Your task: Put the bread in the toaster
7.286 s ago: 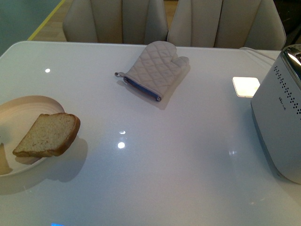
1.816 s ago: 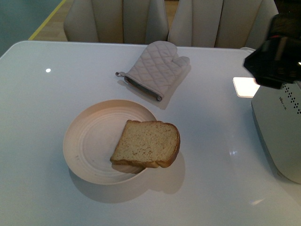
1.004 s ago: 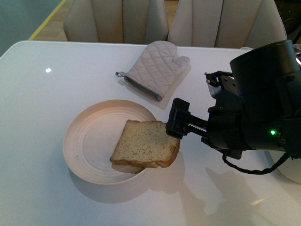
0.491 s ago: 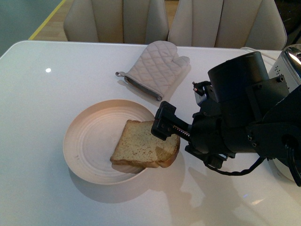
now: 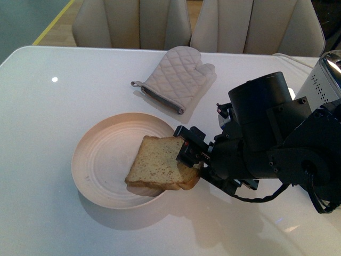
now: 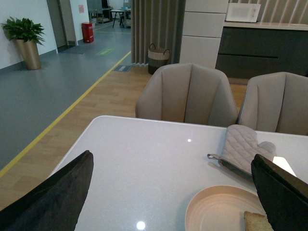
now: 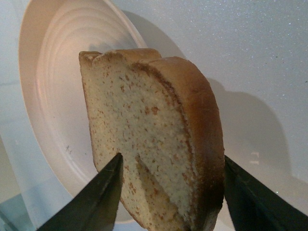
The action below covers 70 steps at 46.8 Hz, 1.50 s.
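A square slice of bread (image 5: 159,167) with a brown crust lies over the near right rim of a pale pink plate (image 5: 101,160). My right gripper (image 5: 189,154) is closing on the bread's right edge, one finger to each side of the slice (image 7: 154,134). The white toaster (image 5: 326,80), with dot holes and a chrome top, shows only partly at the far right behind the right arm. In the left wrist view my left gripper (image 6: 175,192) hangs open above the table with nothing between its dark fingers, and a corner of the bread (image 6: 255,222) shows at the bottom.
A quilted beige oven mitt (image 5: 178,77) lies behind the plate. Two beige chairs (image 5: 133,24) stand along the table's far edge. The bulky black right arm (image 5: 272,144) covers the table between plate and toaster.
The right arm has come in from the toaster side, reached the bread on the plate and is closing on its right edge. The plate with the bread stands nearer the middle than at first.
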Available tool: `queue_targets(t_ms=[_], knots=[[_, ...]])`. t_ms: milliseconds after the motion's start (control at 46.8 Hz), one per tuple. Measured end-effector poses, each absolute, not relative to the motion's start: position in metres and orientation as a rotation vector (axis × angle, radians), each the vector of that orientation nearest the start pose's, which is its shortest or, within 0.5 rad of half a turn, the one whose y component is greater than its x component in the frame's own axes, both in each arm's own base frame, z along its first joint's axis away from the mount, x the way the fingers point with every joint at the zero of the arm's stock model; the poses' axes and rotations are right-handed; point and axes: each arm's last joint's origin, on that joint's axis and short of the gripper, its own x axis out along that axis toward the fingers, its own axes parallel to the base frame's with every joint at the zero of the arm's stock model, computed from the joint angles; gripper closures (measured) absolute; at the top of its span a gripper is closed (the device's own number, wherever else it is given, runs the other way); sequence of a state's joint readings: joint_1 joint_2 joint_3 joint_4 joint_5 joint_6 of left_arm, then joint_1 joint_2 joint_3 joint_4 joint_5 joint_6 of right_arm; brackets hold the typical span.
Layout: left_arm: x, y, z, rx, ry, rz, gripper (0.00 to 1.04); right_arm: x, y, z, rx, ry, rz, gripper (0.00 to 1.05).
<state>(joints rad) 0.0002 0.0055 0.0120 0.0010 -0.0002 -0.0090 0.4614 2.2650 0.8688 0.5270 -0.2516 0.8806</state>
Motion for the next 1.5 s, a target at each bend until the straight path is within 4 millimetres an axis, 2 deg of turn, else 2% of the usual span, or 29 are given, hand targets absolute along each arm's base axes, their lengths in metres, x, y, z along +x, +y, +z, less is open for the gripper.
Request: queue_targets(t_ms=[85, 171, 299, 491, 577, 662, 726, 812, 919, 1111, 1239, 1346, 1496], knots=[[0.097, 0.0, 0.167, -0.009, -0.008, 0.0, 0.07, 0.312, 0.164, 0.003, 0.697, 1.097, 0.229, 0.62], [0.097, 0.0, 0.167, -0.009, -0.007, 0.0, 0.07, 0.31, 0.163, 0.006, 0.71, 1.088, 0.231, 0.79], [0.097, 0.0, 0.167, -0.009, -0.007, 0.0, 0.07, 0.308, 0.156, 0.023, 0.738, 1.049, 0.243, 0.99], [0.097, 0.0, 0.167, -0.009, -0.007, 0.0, 0.07, 0.306, 0.122, 0.071, 0.791, 0.925, 0.22, 1.02], [0.097, 0.0, 0.167, -0.009, -0.007, 0.0, 0.07, 0.307, 0.101, 0.105, 0.781, 0.839, 0.199, 1.02], [0.097, 0.0, 0.167, -0.009, -0.008, 0.0, 0.07, 0.306, 0.072, 0.157, 0.73, 0.709, 0.159, 1.02], [0.097, 0.0, 0.167, -0.009, -0.007, 0.0, 0.07, 0.302, 0.047, 0.2, 0.633, 0.597, 0.104, 1.02], [0.097, 0.0, 0.167, -0.009, -0.007, 0.0, 0.07, 0.292, 0.02, 0.248, 0.484, 0.477, 0.02, 1.02], [0.097, 0.0, 0.167, -0.009, -0.007, 0.0, 0.07, 0.284, -0.002, 0.288, 0.306, 0.426, -0.05, 1.02], [0.097, 0.0, 0.167, -0.009, -0.007, 0.0, 0.07, 0.29, -0.015, 0.315, 0.009, 0.53, -0.083, 1.02], [0.097, 0.0, 0.167, -0.009, -0.008, 0.0, 0.07, 0.29, -0.029, 0.324, -0.082, 0.59, -0.119, 1.02], [0.097, 0.0, 0.167, -0.009, -0.008, 0.0, 0.07, 0.284, -0.04, 0.321, -0.125, 0.66, -0.13, 1.02], [0.097, 0.0, 0.167, -0.009, -0.008, 0.0, 0.07, 0.279, -0.039, 0.305, -0.162, 0.748, -0.104, 1.02]])
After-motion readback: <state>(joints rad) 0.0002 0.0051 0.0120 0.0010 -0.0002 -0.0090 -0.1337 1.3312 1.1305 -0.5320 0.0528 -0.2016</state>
